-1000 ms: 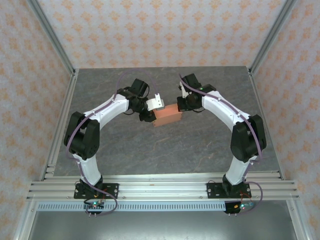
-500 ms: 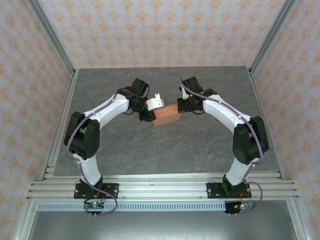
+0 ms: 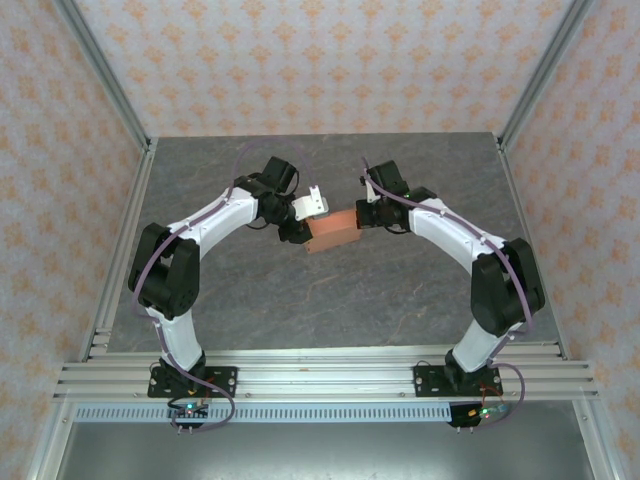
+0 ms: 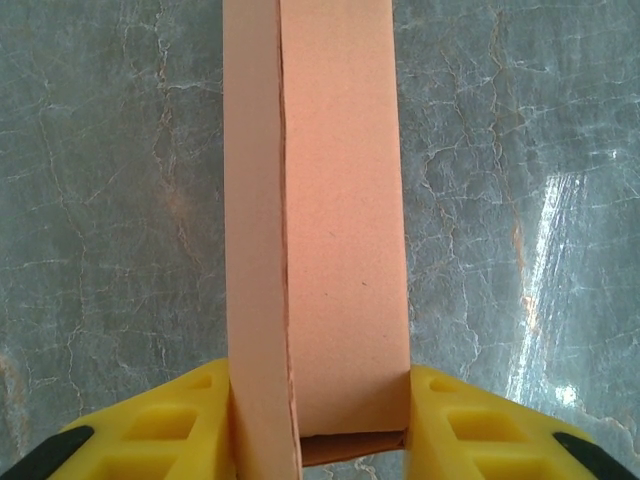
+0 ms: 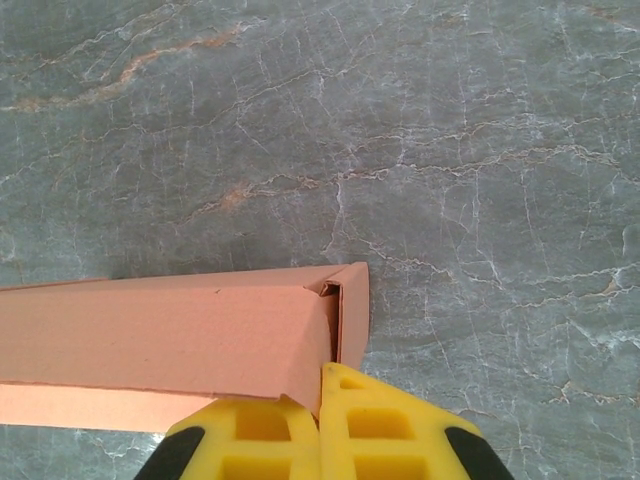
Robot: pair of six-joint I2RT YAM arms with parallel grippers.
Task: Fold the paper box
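Backdrop: walls (image 3: 320,60) papered in a pale orange pattern close three sides of a grey marbled bench (image 3: 330,310)
Box place: the paper box (image 3: 333,231) is at mid-bench between my two arms, its right end a little farther back than its left
Box shape: salmon-orange, long and rectangular, with a seam running along its upper face in my left wrist view
Left gripper: my left gripper (image 4: 320,440) pinches the left end of the box, with one yellow finger (image 4: 190,415) against each long side
Right gripper: my right gripper (image 5: 320,425) has its yellow fingers (image 5: 270,435) pressed together on a thin cardboard edge, tips touching the right end of the box
Box corner: by those tips an end flap stands slightly off the top panel, leaving a small dark gap
Underside: I cannot tell whether the box rests on the bench or is lifted
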